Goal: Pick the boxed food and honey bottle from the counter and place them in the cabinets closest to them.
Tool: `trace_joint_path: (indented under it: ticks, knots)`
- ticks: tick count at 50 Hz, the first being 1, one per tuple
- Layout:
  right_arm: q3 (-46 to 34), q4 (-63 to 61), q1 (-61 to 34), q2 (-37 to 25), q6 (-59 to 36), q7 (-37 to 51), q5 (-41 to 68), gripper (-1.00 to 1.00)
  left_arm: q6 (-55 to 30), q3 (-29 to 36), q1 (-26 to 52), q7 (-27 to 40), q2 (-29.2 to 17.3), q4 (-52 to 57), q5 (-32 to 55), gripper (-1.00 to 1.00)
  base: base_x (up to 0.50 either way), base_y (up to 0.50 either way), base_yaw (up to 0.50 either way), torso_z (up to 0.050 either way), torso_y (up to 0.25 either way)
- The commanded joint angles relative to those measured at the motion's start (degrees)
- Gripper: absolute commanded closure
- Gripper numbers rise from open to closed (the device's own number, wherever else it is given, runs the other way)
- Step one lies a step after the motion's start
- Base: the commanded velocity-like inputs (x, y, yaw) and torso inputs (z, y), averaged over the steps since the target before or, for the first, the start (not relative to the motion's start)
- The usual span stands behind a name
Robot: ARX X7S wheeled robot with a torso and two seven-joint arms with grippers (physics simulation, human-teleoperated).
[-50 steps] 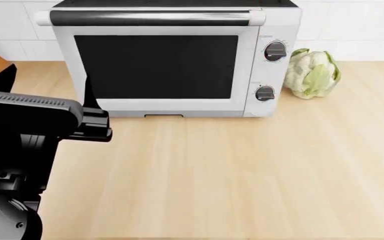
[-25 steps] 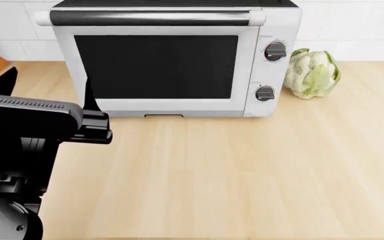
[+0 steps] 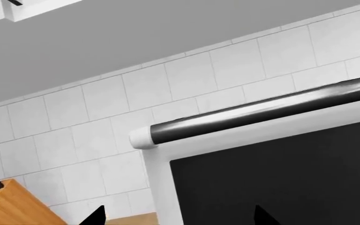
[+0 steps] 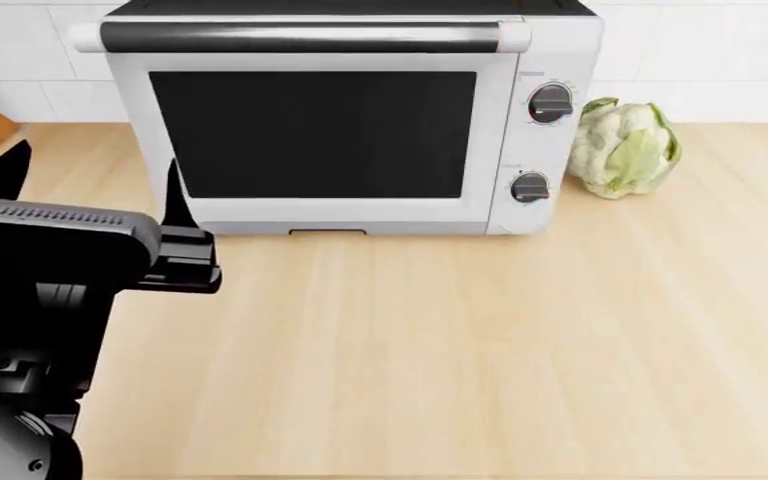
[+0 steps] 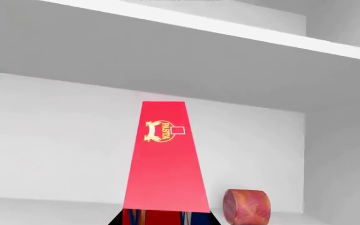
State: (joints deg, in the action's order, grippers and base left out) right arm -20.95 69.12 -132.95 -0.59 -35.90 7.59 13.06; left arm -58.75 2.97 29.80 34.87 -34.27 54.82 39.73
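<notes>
Boxed food (image 5: 165,164) upright at the middle of the right wrist view, red face with a yellow "PASTA" logo, blue just showing at its lower edge; flanked low down by two dark finger tips (image 5: 118,218) of the right gripper (image 5: 164,219), jaws apparently pinching the box between them; behind it the pale interior of a cabinet (image 5: 55,136), a white shelf (image 5: 186,26) overhead, and a round reddish piece of meat (image 5: 247,206) just beside the box on the cabinet floor; no sight of the right arm in the head view.

Left arm (image 4: 37,300) black and bulky at the left of the head view, above the light wood-grain counter (image 4: 491,350); left gripper (image 4: 91,180) with two dark pointed fingers (image 4: 177,195) spread apart, nothing between them, near the lower left corner of the white toaster oven (image 4: 331,120); same two tips at the edge of the left wrist view, aimed at the oven's dark glass door (image 3: 280,183) and its chrome handle (image 3: 255,112), white wall tiles (image 3: 92,136) behind.

Cauliflower (image 4: 624,145) on the counter just beside the oven's knob side; wooden knife block (image 3: 11,206) at the far left; honey bottle not in sight in any view.
</notes>
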Motion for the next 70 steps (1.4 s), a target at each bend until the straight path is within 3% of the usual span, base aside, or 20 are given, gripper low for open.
trace_joint_path:
  ticks: [1, 11, 12, 21, 45, 53, 62, 70]
  knots:
    - [5.0, 5.9, 4.7, 0.5, -0.4, -0.9, -6.5, 1.00, 0.7, -0.4, -0.8, 0.3, -0.5, 0.2, 0.4, -1.00, 0.00, 0.00, 0.00, 0.000, 0.000]
    - [5.8, 5.9, 7.3, 0.6, 0.2, -0.8, -5.6, 1.00, 0.2, -1.4, -1.2, 1.1, -1.0, 0.9, 1.6, -1.00, 0.00, 0.00, 0.00, 0.000, 0.000]
    - [5.6, 5.9, 7.3, 0.6, 0.4, -0.9, -5.5, -1.00, 0.2, -1.4, -1.2, 1.2, -1.1, 0.9, 1.6, -1.00, 0.00, 0.00, 0.00, 0.000, 0.000]
    - [3.5, 5.9, 7.4, 0.6, 2.4, -1.5, -4.3, -1.00, 0.5, -1.0, -1.2, 1.5, -1.3, 0.7, 1.7, -1.00, 0.00, 0.00, 0.00, 0.000, 0.000]
    - [-11.5, 5.9, 5.5, 0.6, 14.8, 0.7, 7.1, -1.00, 2.4, -0.6, -2.4, 2.1, -2.0, 0.3, 1.5, -1.00, 0.00, 0.00, 0.00, 0.000, 0.000]
    - [-22.9, 5.9, 2.6, 0.6, 18.1, 3.1, 16.7, -1.00, 3.1, -0.1, -2.7, 2.2, -2.1, -0.1, 1.2, -1.00, 0.00, 0.00, 0.00, 0.000, 0.000]
    - [-47.1, 4.3, -1.9, 0.6, 22.9, 6.5, 39.1, -1.00, 3.8, 0.8, -2.7, 2.2, -2.1, -0.7, 0.7, -1.00, 0.00, 0.00, 0.00, 0.000, 0.000]
    - [-31.4, -3.9, -2.0, 0.6, 14.4, 9.3, 25.7, -1.00, 4.2, 1.5, -2.4, 2.2, -2.1, -1.2, 0.4, -1.00, 0.00, 0.00, 0.00, 0.000, 0.000]
